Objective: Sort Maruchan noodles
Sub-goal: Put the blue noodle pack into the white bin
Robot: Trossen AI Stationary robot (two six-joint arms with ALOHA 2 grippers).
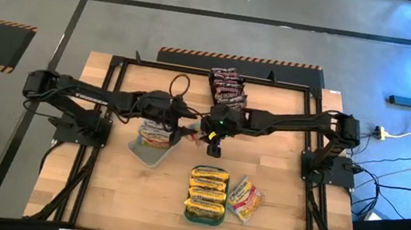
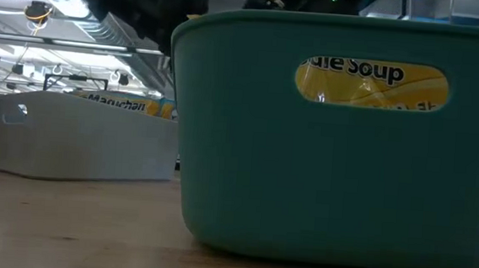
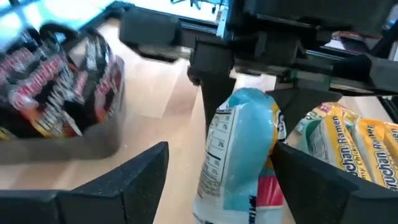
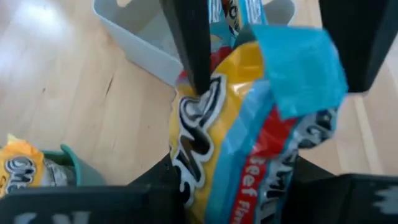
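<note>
While pinching a blue-and-yellow packet (image 4: 249, 124) in the right gripper (image 1: 213, 142) just beyond the teal tray (image 2: 304, 172), left gripper (image 3: 224, 158) spread open around it: mostly sorted, with one loose packet (image 1: 244, 199) lying beside that tray.

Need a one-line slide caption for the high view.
Both grippers meet mid-table over a handoff: right gripper pinches a noodle packet, left gripper open beside the grey tray; teal tray holds yellow packets.

Note the wooden table (image 1: 137, 202) bearing a teal tray (image 2: 322, 157) nearest you and a grey tray (image 1: 144, 153) beside it; hazard-striped tape (image 1: 238, 57) marks the floor beyond.
</note>
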